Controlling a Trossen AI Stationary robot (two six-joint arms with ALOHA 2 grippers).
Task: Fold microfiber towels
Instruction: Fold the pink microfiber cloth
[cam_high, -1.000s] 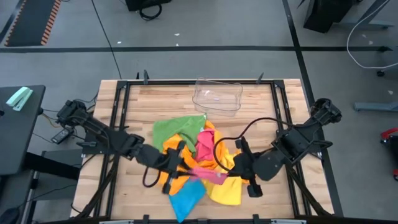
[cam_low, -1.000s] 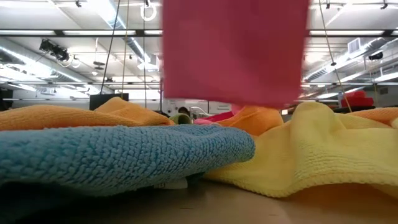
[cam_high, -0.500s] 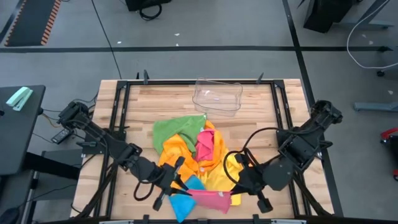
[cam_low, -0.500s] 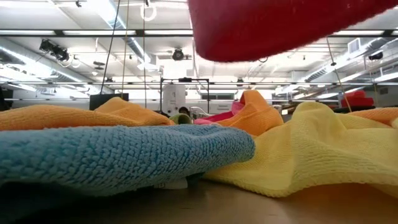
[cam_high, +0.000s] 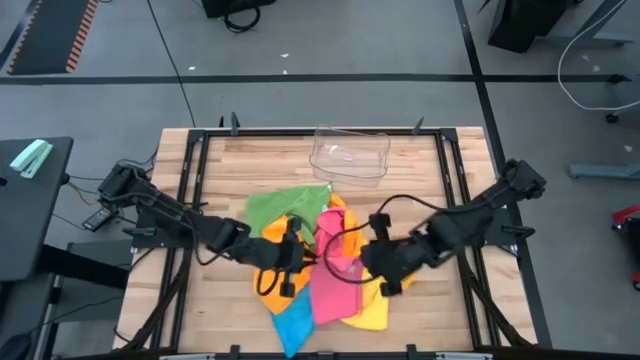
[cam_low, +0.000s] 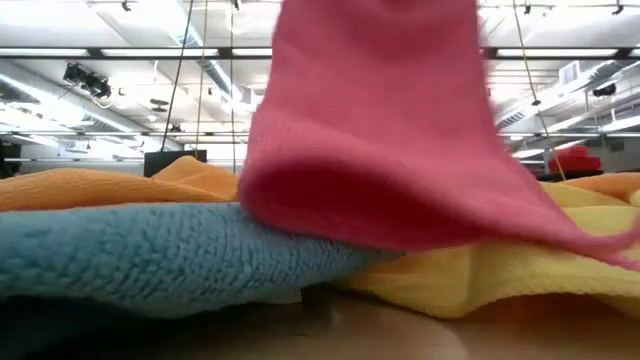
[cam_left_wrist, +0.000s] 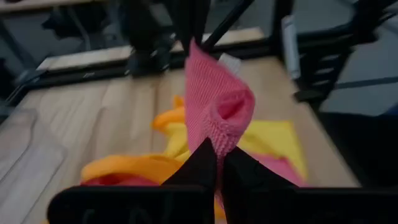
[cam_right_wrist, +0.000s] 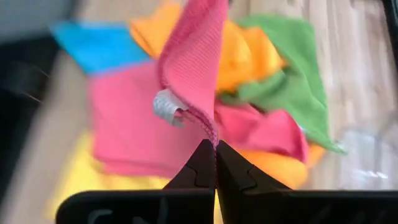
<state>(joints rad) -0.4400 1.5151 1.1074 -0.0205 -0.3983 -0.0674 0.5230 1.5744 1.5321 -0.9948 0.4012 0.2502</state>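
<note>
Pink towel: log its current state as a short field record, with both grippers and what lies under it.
held item: pink towel
left gripper: shut on a pink towel edge
right gripper: shut on another pink towel edge
towel pose: upper edge lifted between the grippers, lower part draped on the pile
underneath: blue towel, yellow towel, orange towel
farther back: green towel, clear tray

No readable text, label, brand, number or sign found in any view. Small white tag (cam_right_wrist: 166, 106) seen sewn on edge of pink towel (cam_right_wrist: 186, 56) in right wrist view; print on it not legible. Dark bar along bottom of right wrist view carries faint marks, not decipherable.
</note>
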